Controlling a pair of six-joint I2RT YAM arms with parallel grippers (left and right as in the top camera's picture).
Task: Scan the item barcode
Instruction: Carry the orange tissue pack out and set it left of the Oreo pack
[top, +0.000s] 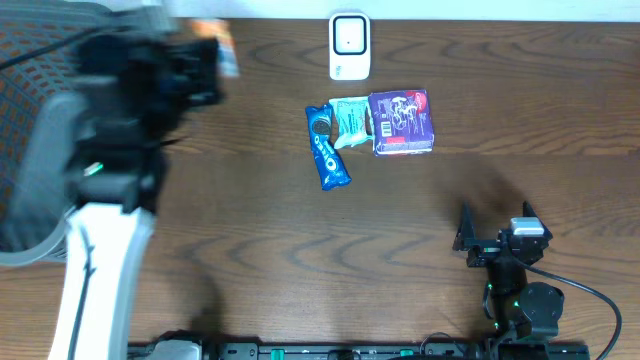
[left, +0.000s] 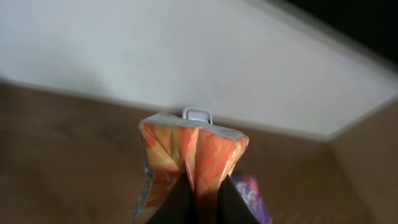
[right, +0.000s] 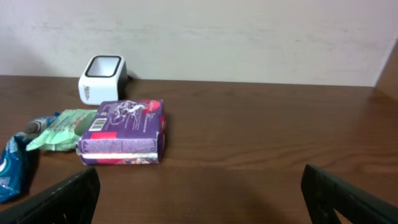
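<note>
Overhead: left gripper (top: 205, 62) aloft, well left of scanner (top: 349, 46), orange packet (top: 226, 48) held off the table; step judged: carrying item to scanner. Left wrist: jaws clamped on packet's lower end; glossy crinkled foil, no barcode visible; next, face code to window. Right wrist: right gripper (right: 199, 193) spread wide, empty

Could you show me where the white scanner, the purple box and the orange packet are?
white scanner (top: 349, 45), overhead view, on its top face.
purple box (right: 127, 121), right wrist view, on its top face.
orange packet (left: 193, 155), left wrist view, on the middle of its crimped end.
</note>
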